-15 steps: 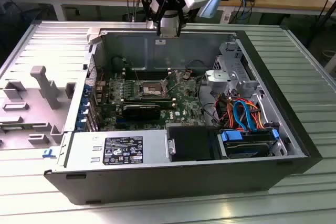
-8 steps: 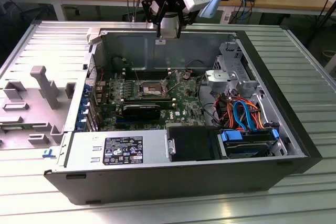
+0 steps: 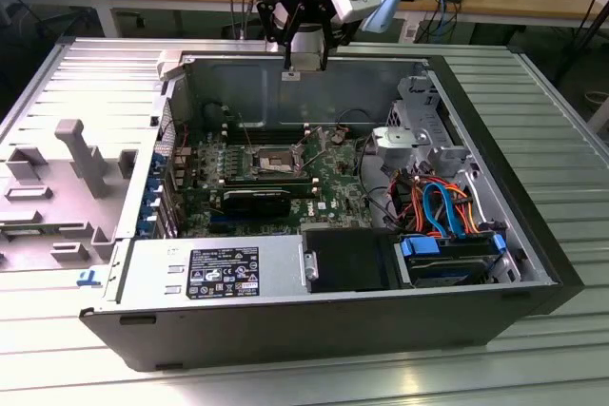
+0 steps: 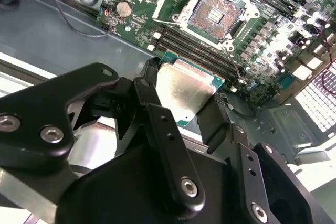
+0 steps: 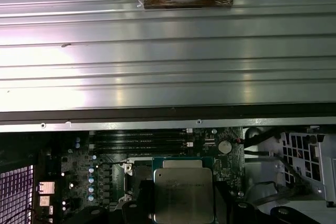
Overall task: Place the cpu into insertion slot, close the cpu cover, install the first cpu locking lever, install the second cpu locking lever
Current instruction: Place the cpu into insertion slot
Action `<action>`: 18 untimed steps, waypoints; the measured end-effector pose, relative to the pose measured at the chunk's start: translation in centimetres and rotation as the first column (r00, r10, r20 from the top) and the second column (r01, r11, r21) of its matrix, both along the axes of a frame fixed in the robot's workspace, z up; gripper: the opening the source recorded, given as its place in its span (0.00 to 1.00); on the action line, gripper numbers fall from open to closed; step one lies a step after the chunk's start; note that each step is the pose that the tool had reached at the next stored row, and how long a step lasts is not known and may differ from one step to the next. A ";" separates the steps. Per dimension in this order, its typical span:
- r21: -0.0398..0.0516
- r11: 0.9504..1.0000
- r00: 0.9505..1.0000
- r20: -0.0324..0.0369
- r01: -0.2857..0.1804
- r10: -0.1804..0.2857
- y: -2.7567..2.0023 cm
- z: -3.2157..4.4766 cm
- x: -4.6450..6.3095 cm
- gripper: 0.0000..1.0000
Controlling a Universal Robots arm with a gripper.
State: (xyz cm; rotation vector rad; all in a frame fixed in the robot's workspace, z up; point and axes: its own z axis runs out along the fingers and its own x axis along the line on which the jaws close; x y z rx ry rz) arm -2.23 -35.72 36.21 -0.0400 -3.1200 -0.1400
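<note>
Gripper [image 5: 184, 206] was pinching the cpu [image 4: 182, 90], jaws pressed against two opposite edges, metal face showing between them in both wrist views. The cpu hung in the air over the open case [image 3: 285, 330], above its far wall in the exterior view and well apart from the slot [image 4: 218, 11]. It wasn't seated and wasn't touching the board [image 3: 333, 183]. Handling call: light, stiff, flat part. The bare metal lid looked slick, so an edge grip has little margin and could let it twist or slip. The underside contacts are probably delicate, and the slot's exposed pin field more so. It likely wants to go in level and square with no sliding across the pins. Hold it by the edges only, as it was. Contents: the slot was empty, contact field bare inside its silvery rim. I couldn't tell the cover apart from that rim, or how it stood. Empty memory slots sat in rows just beside the slot. The case also held a power supply [image 3: 209, 268] along the near wall and a drive [image 3: 447, 259] with blue and orange cables [image 3: 438, 202] toward the exterior view's right.
</note>
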 end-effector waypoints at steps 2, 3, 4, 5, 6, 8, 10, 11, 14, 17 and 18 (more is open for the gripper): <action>0.000 1.000 1.000 0.000 0.000 0.000 -0.03 -0.09 0.0 0.55; 0.000 1.000 1.000 0.000 0.000 0.000 -0.02 -0.16 0.0 0.55; 0.000 1.000 1.000 0.000 0.000 0.000 -0.02 -0.17 0.0 0.55; 0.000 1.000 1.000 0.000 0.000 0.000 -0.03 -0.19 0.0 0.55; 0.000 1.000 1.000 0.000 0.000 0.000 -0.03 -0.22 0.0 0.55; 0.000 1.000 1.000 0.000 0.000 0.000 -0.04 -0.29 0.0 0.55; 0.000 1.000 1.000 0.000 0.000 0.000 -0.05 -0.31 0.0 0.55; 0.000 1.000 1.000 0.000 0.000 0.000 -0.08 -0.34 0.0 0.55; 0.000 1.000 1.000 0.000 0.000 0.000 -0.11 -0.36 0.0 0.55; 0.000 1.000 1.000 0.000 0.000 0.000 -0.11 -0.46 0.0 0.55; 0.000 1.000 1.000 0.000 0.000 0.000 -0.11 -0.52 0.0 0.55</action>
